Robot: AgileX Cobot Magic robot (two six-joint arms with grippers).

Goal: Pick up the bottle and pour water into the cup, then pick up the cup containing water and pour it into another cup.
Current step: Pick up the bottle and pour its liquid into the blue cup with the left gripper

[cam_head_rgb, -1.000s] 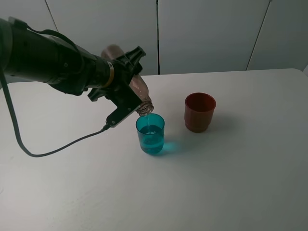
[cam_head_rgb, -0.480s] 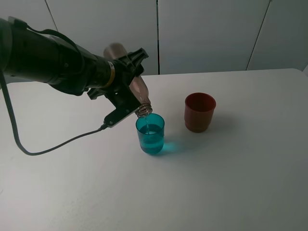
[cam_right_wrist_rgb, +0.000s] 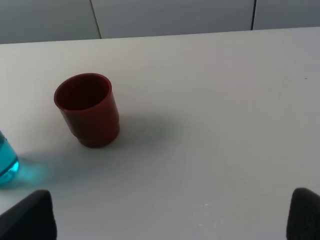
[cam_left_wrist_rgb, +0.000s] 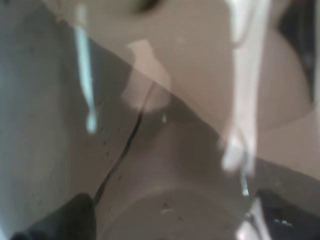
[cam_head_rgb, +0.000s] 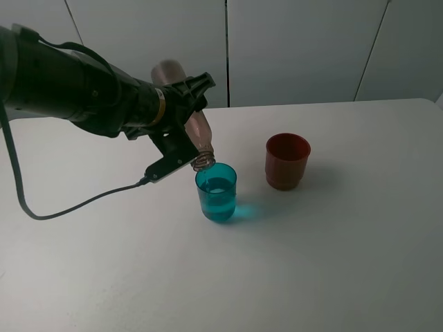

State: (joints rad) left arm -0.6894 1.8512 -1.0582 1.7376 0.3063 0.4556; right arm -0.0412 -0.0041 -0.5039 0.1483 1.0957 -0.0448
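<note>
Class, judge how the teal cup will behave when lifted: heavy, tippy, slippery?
The teal cup probably feels heavier than it looks, since water fills much of it. Tilting would likely spill it. Its smooth plastic sides may slip.

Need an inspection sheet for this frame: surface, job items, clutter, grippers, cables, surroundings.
Surface: white table, no spill seen.
Job's things: bottle tilted neck-down, mouth just above the teal cup, which stands upright and part-filled with water. The red cup is upright, right of the teal cup and apart from it.
Clutter: nothing seen.
Grippers: left gripper shut on bottle. Right gripper open, holding nothing.
Cables: black cable loops from the left arm over the table, left of the cups.
Surroundings: grey wall panels behind the table.
</note>
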